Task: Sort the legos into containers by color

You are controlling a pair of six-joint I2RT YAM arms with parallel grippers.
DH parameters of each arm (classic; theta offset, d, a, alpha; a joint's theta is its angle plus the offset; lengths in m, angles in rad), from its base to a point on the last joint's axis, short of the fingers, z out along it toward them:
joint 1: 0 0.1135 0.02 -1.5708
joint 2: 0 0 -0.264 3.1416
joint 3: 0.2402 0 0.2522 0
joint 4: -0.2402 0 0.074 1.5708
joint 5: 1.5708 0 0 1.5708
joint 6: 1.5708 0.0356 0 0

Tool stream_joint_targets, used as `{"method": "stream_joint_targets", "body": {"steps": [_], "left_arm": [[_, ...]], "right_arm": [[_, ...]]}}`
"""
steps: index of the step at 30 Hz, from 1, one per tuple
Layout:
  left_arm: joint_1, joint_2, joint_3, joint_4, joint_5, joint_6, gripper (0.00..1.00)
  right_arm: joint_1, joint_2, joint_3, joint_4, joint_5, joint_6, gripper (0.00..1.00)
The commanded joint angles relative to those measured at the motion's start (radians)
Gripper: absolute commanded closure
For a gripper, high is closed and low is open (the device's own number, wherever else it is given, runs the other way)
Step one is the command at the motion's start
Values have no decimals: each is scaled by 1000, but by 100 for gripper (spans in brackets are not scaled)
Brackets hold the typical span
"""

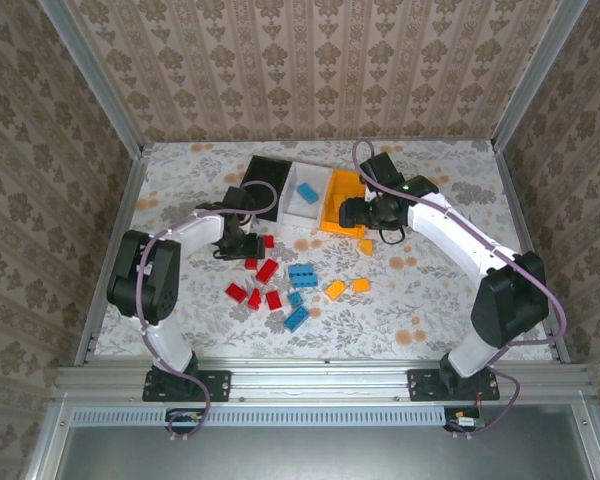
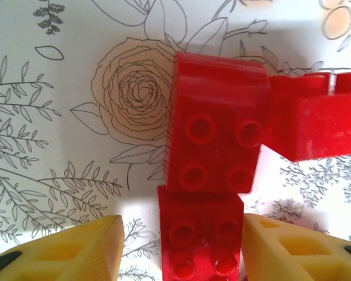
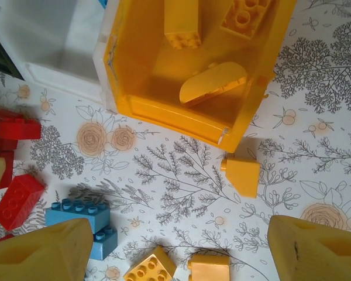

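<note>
In the left wrist view a red lego (image 2: 200, 240) lies between the yellow fingers of my left gripper (image 2: 181, 234). The right finger (image 2: 281, 249) touches it and the left finger (image 2: 76, 252) stands a little off it, so the jaws are open. Two more red legos (image 2: 216, 129) (image 2: 316, 117) lie just beyond. My right gripper (image 3: 178, 234) hangs open and empty over the table in front of the orange container (image 3: 175, 114), which holds orange legos (image 3: 182, 23). The black (image 1: 265, 175), white (image 1: 292, 205) and orange (image 1: 332, 215) containers stand in a row. A blue lego (image 1: 307, 191) lies in the white one.
Loose on the flowered cloth are red legos (image 1: 267, 270), blue legos (image 1: 302, 272) and orange legos (image 1: 335, 290). One orange lego (image 3: 243, 175) lies close to the orange container's corner. Patterned walls close in the table on three sides.
</note>
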Motion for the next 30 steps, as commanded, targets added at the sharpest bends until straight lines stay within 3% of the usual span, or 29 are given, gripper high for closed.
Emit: {"method": "stream_joint_targets", "body": {"steps": [1,5,11,18,24,30], "left_arm": [[-6,18,19,-17,-27,26,47],[-10,32,14,-16,-32,28,51],[-7,28,15,-29,-32,25,74],[51,-68,29,-69,28,-8,75],[110,-119,237,-88,140,-7,73],[141,91,601,-167,192,12,73]], "right_arm": [[4,-29,-3,17,-16,18,20],[5,-28,1,23,-21,22,20],[6,-35,-12,28,-18,21,20],[6,-63,-57,32,-25,32,20],[7,-139,-181,79,-92,74,20],[25,-221,-350,166,-143,161,20]]}}
